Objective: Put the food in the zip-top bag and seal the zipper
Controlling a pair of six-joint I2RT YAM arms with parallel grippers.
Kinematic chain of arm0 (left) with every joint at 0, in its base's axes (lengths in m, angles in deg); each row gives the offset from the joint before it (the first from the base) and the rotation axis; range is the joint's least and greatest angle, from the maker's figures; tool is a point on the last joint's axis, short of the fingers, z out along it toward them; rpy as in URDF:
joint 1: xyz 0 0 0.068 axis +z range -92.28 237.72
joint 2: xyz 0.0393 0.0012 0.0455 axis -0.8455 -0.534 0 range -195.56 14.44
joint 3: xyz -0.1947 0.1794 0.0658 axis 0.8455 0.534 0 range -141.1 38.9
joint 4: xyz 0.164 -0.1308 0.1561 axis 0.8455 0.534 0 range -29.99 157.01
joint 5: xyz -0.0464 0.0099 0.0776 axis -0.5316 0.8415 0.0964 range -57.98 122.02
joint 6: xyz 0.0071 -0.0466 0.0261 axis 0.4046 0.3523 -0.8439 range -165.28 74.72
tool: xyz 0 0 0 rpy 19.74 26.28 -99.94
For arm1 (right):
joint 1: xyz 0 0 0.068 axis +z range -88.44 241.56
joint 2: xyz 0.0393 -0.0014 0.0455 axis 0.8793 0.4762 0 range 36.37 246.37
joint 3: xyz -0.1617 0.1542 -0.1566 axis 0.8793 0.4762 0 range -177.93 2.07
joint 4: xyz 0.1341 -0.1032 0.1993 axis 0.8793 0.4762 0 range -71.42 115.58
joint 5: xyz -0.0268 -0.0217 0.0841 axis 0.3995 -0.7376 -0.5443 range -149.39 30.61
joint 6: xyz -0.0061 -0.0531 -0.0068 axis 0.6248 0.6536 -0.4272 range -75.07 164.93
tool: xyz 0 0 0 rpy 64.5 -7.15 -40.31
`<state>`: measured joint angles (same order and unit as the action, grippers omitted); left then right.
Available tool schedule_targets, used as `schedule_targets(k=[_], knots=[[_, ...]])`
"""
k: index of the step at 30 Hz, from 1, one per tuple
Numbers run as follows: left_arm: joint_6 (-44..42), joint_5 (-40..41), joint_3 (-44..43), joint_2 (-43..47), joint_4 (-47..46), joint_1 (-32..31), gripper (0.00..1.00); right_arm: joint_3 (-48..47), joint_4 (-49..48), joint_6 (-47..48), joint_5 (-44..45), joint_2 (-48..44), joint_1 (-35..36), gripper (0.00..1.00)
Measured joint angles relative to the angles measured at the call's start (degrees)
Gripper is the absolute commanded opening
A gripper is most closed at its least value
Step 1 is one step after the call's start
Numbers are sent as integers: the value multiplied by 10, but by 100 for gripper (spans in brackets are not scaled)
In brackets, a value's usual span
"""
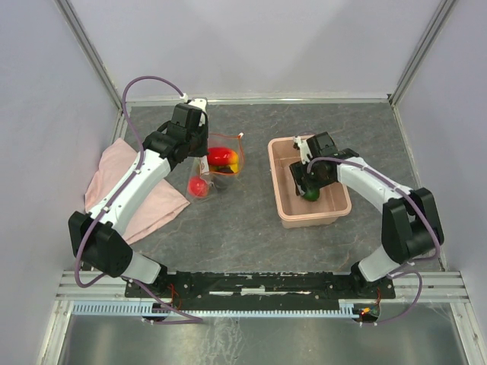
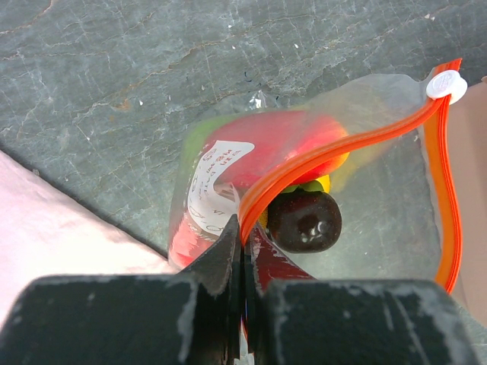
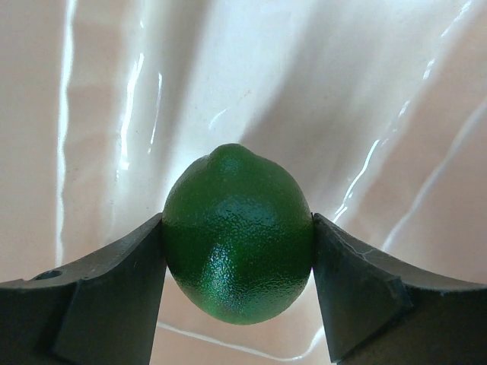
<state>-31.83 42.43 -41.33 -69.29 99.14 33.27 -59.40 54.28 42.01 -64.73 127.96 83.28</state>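
From above, the zip-top bag (image 1: 221, 169) stands left-centre on the desk (image 1: 251, 243), its mouth held by the left gripper (image 1: 204, 152); the right gripper (image 1: 310, 190) dips into the pink bin (image 1: 313, 218) at right; left wrist: jaws pinch the zipper (image 2: 304, 163), food (image 2: 304, 220) already inside; right wrist: jaws clasp a green lime (image 3: 237, 236); loading step; next, lift it across to the bag's mouth.
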Motion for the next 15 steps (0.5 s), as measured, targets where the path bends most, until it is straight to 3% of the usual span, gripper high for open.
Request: schedule_targets(k=[15], knots=[[0,-16,-12,-3,13,0,3,-78,-23,-17,13,-113,6,40]])
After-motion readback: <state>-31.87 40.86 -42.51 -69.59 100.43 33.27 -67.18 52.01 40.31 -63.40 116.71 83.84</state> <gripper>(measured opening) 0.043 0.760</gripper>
